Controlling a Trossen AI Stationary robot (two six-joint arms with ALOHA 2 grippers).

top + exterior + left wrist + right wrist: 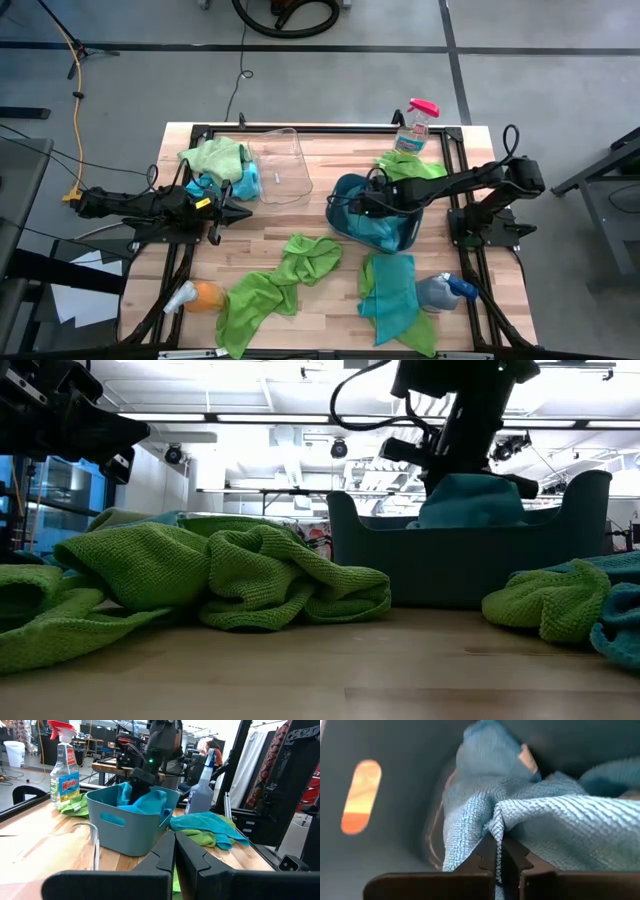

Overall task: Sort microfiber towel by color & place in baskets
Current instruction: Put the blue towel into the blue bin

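right tool (497, 851) pinched shut on blue towel (530, 815) inside teal basket (345, 205), frame centre-right | left tool (175, 852) closed, empty, centre-left | risk: towel clings on release, drags back out

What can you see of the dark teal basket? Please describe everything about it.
The dark teal basket is an opaque, rounded-rectangular tub that looks like plastic, with an oval handle slot in its wall. It stands upright on the wooden table, right of centre. Blue towels are piled inside, rising above the rim. The right tool reaches into it, shut on a blue towel. A green towel lies beside it.
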